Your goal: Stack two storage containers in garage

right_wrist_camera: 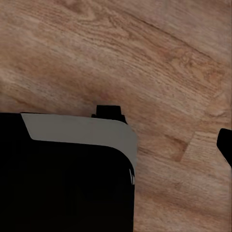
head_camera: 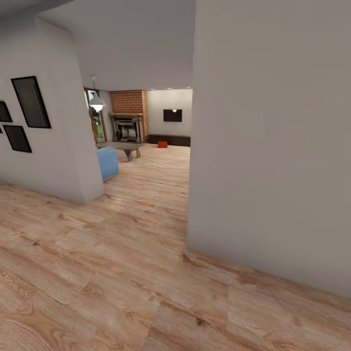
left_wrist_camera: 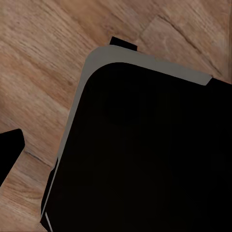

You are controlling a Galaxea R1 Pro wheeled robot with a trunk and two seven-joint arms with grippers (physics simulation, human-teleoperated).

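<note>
One red-orange storage container (head_camera: 162, 144) sits small and far off on the living room's wood-plank floor, in front of a low dark cabinet (head_camera: 170, 139) under the black wall TV (head_camera: 172, 115). I see it through the opening ahead. In the left wrist view a single dark fingertip (left_wrist_camera: 9, 151) shows at the picture's edge over plank floor, beside my black, grey-rimmed base (left_wrist_camera: 145, 154). The right wrist view likewise has one dark fingertip (right_wrist_camera: 225, 144) at its edge, with the base (right_wrist_camera: 63, 183) below. Nothing is held that I can see.
A pale wall corner (head_camera: 191, 195) juts in close on the right. On the left, a wall corner (head_camera: 92, 185) carries black picture frames (head_camera: 30, 102). Beyond stand a blue sofa (head_camera: 107, 162), coffee table (head_camera: 124, 145), brick fireplace (head_camera: 128, 115) and pendant lamp (head_camera: 96, 102).
</note>
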